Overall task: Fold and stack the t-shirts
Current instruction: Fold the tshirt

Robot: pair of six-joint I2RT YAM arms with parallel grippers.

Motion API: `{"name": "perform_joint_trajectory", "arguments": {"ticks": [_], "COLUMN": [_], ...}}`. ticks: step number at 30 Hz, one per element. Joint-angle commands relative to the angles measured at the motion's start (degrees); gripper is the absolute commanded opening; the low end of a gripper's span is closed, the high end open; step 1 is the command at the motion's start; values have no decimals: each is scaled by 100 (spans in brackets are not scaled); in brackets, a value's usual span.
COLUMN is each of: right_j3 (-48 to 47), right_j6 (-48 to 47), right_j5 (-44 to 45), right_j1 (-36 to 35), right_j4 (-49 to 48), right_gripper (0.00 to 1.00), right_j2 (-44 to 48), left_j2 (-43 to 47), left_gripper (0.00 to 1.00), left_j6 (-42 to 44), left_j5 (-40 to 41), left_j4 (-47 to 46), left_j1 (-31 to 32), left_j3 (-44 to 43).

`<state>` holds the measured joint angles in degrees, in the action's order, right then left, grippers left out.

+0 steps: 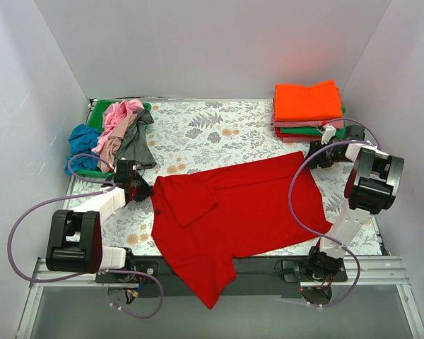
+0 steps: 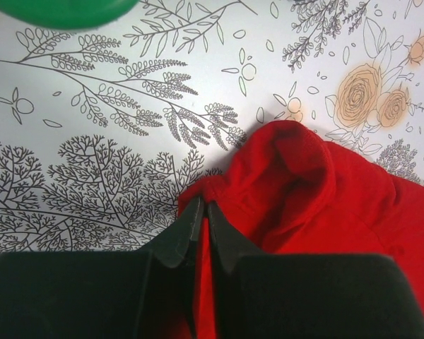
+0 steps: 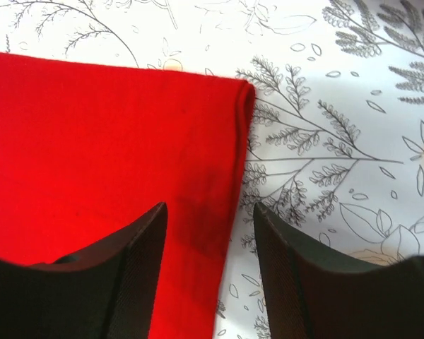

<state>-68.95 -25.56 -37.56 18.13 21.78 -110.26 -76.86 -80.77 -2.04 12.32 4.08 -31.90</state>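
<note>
A large red t-shirt (image 1: 233,208) lies spread across the middle of the floral tablecloth, one part hanging over the near edge. My left gripper (image 1: 143,189) is shut on the shirt's left edge (image 2: 283,183), with red cloth pinched between the jaws (image 2: 203,212). My right gripper (image 1: 312,152) is open and empty just above the shirt's far right corner (image 3: 127,134); one finger is over the cloth and the other over the tablecloth. A folded stack with an orange shirt (image 1: 307,102) on top sits at the back right. Loose pink, grey and blue shirts (image 1: 120,134) are piled at the back left.
A green tray (image 1: 97,113) holds the loose pile at the back left; its edge shows in the left wrist view (image 2: 63,10). Grey walls close in three sides. A metal rail (image 1: 268,267) runs along the near edge by the arm bases.
</note>
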Motion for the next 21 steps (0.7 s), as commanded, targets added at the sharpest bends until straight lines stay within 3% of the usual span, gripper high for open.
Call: {"name": "perform_joint_trajectory", "arguments": {"ticks": [1, 4, 5, 9, 21], "right_j3": [-163, -154, -145, -163, 162], "right_j6": [34, 42, 69, 174, 499], "right_j5": [144, 109, 161, 696, 1453], "right_j1": [-169, -222, -222, -205, 94], "right_j4": [248, 335, 336, 318, -156], "right_gripper": [58, 42, 30, 5, 1], "right_j2": [-119, -198, -207, -216, 312], "left_j2": [66, 101, 101, 92, -680], "left_gripper": [2, 1, 1, 0, 0], "left_j6": [44, 27, 26, 18, 149], "left_j5": [134, 134, 134, 134, -366], "left_j4": [95, 87, 95, 87, -98], "left_j1": [-38, -38, -38, -47, -56], "left_j3": [-132, -123, -132, -150, -800]}}
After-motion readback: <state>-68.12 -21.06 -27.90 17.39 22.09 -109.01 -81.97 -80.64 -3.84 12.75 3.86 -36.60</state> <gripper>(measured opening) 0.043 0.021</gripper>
